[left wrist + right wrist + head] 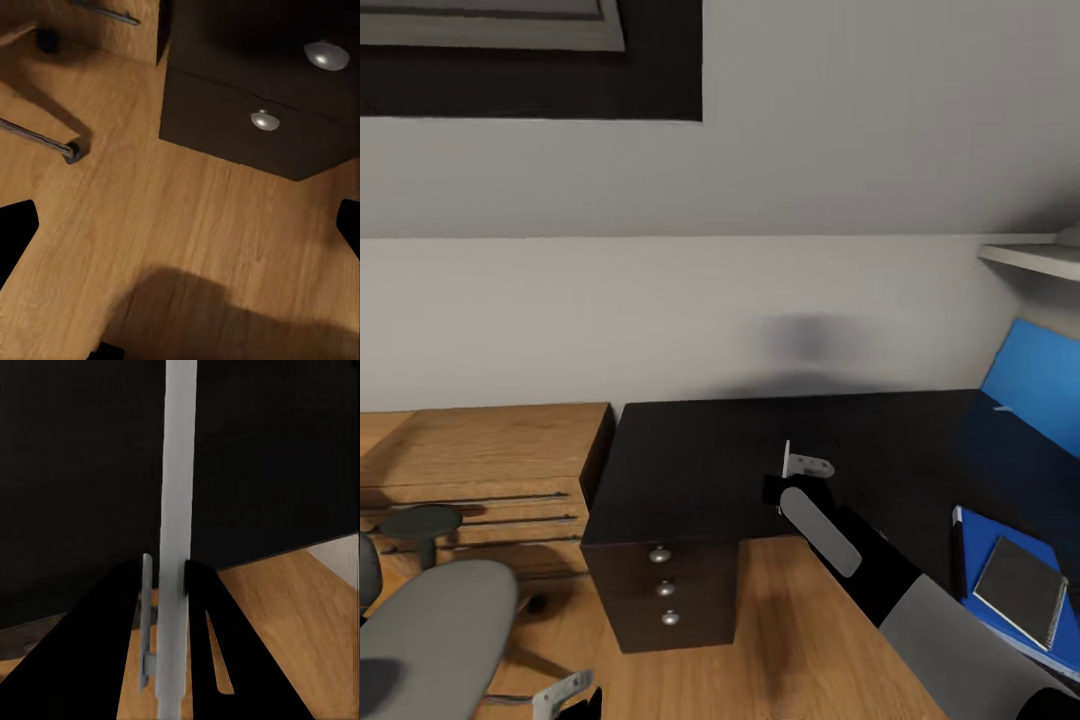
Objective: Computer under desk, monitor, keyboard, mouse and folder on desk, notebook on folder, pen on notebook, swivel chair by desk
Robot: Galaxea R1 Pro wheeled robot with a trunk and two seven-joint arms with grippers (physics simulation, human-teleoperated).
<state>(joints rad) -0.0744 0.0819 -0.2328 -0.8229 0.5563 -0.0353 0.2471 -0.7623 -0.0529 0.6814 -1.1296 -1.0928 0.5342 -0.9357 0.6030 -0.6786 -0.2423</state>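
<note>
Head view looks down on the black worktop [740, 450], whose corner block carries three drawers with round silver knobs [660, 553]. Over its bare top hangs the right tool [792, 470], reached forward from a black and grey arm that enters at the lower right. A thin white pen [819, 530] stands up at the tip of the tool in this view. Right wrist view shows that pen [176, 525] as a long pale stick running between the two fingers [147, 615], which stand narrow and press it from both sides, so the right tool is clamped on the pen above the dark worktop surface [75, 472], with wooden floor [285, 607] past the edge. At the right edge of the head view the bright blue folder [972, 530] lies flat on the worktop, and the small grey notebook [1020, 588] rests on top of it, tilted slightly. A blue panel [1035, 385] leans up behind them. To the left of the worktop stands a light wooden drawer cabinet [480, 470], touching or just beside its side. The grey padded swivel chair [435, 630] sits at the lower left on the wooden floor, near the cabinet and apart from the drawers. The left tool [565, 692] shows low by the chair; whether it is wide or narrow I cannot tell. Left wrist view looks at the floor [172, 232], two of the knobs [264, 120] and a chrome chair leg with its caster [71, 152].
</note>
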